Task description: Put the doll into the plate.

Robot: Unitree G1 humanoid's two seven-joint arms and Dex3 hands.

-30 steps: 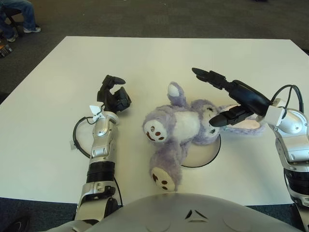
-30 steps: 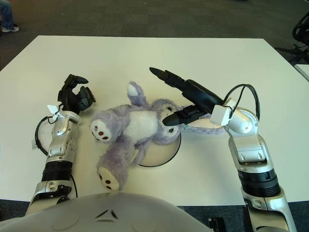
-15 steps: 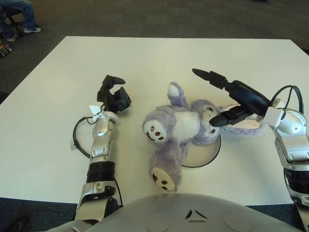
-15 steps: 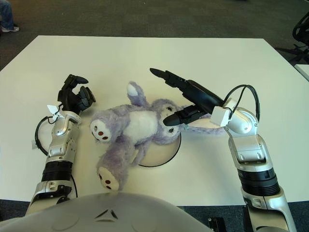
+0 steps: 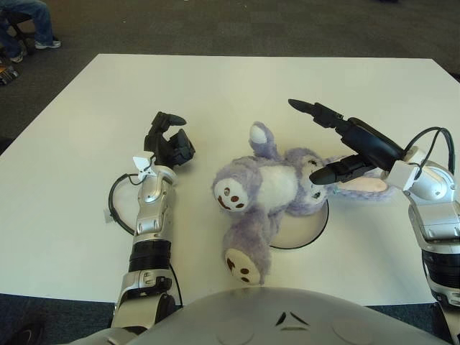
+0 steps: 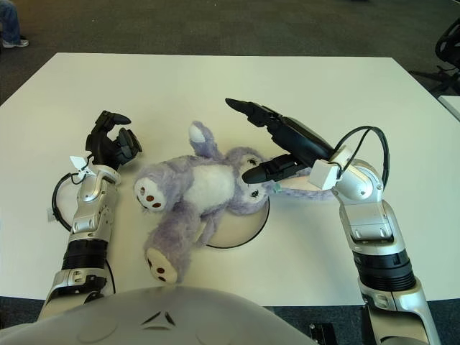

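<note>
Two hands in view, only one at work. Right hand [image 5: 359, 147] hovering with fingers [image 5: 309, 110] spread wide, gripping nothing: one digit pointing up and away, a lower one reaching toward the plush face. Against the pictures from a second and half a second back, barely shifted, with the wrist a touch further in to the robot's left and the fingertips almost where they were. Cannot tell whether the lower fingertip touches the fur or hangs just above it.

Doll [image 5: 266, 190] unmoved over that same second: lying on its back just to the left of the right hand, head nearest the fingers, one long ear stretched under the palm. Torso and head draped over the plate [image 5: 316, 233], which sits below and left of that hand and is mostly hidden. One leg spilling past the rim onto the table [image 5: 237, 93], toward the robot.

Left hand [image 5: 169, 144] parked well apart, far left of the doll, fingers curled, empty.

Judged from this: release done and the retreat hardly begun. Task likely near its end, though with a limb overhanging the plate.
</note>
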